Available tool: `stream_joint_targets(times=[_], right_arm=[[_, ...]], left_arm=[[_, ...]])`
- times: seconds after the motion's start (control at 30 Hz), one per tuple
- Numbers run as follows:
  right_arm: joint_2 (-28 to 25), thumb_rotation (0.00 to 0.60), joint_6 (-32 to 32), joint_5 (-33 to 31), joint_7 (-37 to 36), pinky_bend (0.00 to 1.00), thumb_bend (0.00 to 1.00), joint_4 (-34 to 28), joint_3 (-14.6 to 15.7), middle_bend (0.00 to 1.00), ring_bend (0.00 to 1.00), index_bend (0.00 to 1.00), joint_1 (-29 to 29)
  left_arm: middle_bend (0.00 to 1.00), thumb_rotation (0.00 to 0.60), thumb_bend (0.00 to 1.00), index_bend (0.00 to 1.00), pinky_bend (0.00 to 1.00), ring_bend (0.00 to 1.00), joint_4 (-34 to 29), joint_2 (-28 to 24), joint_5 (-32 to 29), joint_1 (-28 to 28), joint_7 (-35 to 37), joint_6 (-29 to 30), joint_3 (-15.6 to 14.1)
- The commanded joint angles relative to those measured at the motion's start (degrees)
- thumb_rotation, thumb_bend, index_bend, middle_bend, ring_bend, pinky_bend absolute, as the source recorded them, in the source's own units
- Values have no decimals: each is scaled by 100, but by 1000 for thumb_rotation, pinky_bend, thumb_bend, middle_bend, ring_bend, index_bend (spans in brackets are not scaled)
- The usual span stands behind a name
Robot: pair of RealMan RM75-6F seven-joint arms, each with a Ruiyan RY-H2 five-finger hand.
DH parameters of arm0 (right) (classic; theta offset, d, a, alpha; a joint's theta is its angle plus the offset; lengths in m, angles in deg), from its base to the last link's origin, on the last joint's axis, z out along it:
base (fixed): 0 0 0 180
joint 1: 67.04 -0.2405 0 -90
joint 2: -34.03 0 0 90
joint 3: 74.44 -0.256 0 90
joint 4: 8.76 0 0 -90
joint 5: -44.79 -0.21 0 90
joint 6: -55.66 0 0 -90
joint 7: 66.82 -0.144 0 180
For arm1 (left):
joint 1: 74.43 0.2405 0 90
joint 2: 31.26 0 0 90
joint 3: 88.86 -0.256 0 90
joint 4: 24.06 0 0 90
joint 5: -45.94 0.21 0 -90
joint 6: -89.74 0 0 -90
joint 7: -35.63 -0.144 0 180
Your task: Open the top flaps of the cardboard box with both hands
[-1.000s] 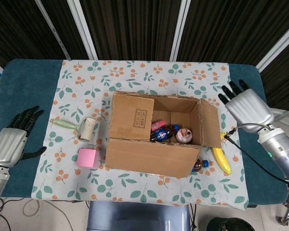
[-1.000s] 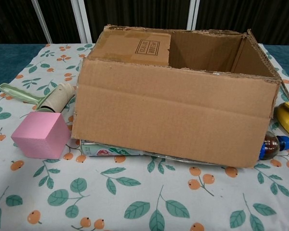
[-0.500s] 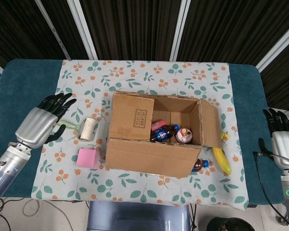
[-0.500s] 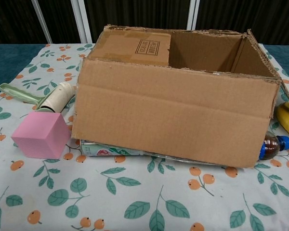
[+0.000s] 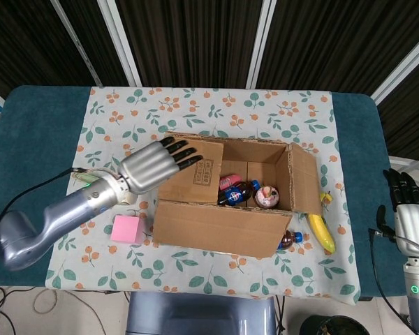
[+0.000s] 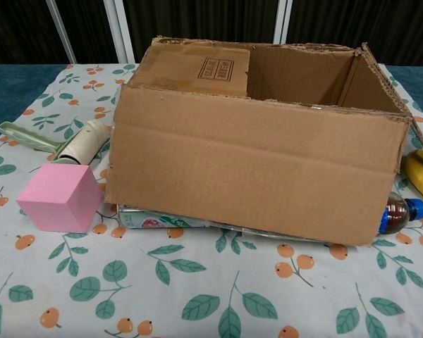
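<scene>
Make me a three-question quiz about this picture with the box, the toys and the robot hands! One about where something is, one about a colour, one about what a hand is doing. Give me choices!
1. Where is the yellow banana?
A. inside the box
B. on the cloth beside the box
C. in a hand

2. What colour is the cube?
A. pink
B. green
C. blue

3. What is the left hand doing?
A. holding the cube
B. reaching over the box flap, holding nothing
C. resting off the table

Answers:
1 B: the yellow banana lies outside the brown cardboard box.
2 A: the cube is pink.
3 B: the left hand is above the flap, fingers apart.
</scene>
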State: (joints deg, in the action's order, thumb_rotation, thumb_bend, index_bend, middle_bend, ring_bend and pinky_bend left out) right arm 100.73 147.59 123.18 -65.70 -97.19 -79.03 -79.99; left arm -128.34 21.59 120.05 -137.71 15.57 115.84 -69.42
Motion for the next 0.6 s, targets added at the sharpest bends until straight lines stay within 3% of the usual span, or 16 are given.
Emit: stream_joint_targets(times=[0.03, 0.23, 0.6], right_arm=[[134, 600, 20, 88, -187, 226, 684, 166, -59, 120, 89, 91, 51], [217, 600, -146, -6, -426, 226, 684, 296, -152, 120, 89, 101, 123], [253, 600, -251, 30, -616, 226, 685, 363, -300, 120, 89, 126, 192]], left_arm=[[112, 600, 905, 26, 213, 86, 331, 364, -208, -452, -255, -334, -49], [147, 600, 915, 55, 245, 114, 1024, 1292, -511, -1384, -776, -705, -427], [206, 600, 971, 98, 276, 161, 1463, 1978, -1330, -2215, -1218, -535, -1092]])
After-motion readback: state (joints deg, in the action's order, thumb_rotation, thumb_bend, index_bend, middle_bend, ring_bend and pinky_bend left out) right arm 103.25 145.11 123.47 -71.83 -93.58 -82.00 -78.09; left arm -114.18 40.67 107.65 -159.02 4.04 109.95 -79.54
